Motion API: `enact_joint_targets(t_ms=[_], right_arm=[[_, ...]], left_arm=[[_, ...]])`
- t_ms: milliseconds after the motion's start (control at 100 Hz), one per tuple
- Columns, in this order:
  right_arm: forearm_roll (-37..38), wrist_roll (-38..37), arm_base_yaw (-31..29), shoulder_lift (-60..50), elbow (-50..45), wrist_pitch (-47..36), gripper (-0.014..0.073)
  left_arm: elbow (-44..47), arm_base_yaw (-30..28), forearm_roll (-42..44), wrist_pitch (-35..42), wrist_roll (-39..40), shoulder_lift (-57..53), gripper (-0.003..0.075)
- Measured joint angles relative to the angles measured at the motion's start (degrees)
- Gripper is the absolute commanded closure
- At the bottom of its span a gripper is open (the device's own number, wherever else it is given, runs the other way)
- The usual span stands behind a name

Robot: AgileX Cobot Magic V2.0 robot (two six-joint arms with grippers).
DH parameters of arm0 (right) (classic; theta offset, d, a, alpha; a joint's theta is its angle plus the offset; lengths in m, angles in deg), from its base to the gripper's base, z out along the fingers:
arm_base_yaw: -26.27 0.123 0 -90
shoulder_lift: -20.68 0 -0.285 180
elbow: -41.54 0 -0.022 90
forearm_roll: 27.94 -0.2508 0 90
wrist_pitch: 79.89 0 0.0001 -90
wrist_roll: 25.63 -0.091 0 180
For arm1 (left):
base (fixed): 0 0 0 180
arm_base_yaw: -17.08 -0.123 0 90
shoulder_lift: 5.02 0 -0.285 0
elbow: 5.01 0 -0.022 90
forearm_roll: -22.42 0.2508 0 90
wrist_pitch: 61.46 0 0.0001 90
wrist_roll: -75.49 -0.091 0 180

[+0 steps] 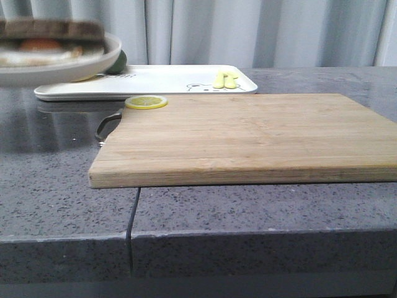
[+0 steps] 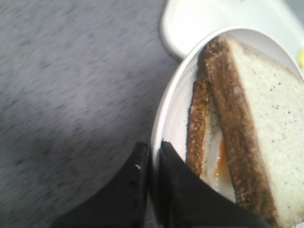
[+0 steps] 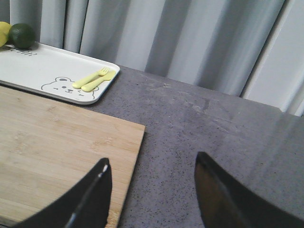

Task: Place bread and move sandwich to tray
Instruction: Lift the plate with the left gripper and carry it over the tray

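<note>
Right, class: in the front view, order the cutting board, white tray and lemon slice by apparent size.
1. cutting board
2. tray, though it lies farther back, so its true size is unsure
3. lemon slice

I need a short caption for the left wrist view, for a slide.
Left gripper clamps the rim of the white plate holding the sandwich, near the tray.

A wooden cutting board [image 1: 248,139] was laid on the grey counter [image 1: 62,198], a lemon slice [image 1: 146,102] resting at its far corner.
</note>
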Motion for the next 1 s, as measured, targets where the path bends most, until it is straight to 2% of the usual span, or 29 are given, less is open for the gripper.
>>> enact_joint_targets(t_ms=[220, 670, 1000], right_arm=[[0.0, 0.0, 0.0, 0.0, 0.0, -0.02, 0.019], [0.0, 0.0, 0.0, 0.0, 0.0, -0.02, 0.019], [0.0, 0.0, 0.0, 0.0, 0.0, -0.02, 0.019]], left_arm=[[-7.88, 0.0, -1.61, -3.18, -1.74, 3.89, 0.0739], [-32.44, 0.64, -1.61, -13.96, -1.99, 25.09, 0.074], [-50.61, 3.97, -1.2, -19.15, -1.99, 39.66, 0.074]])
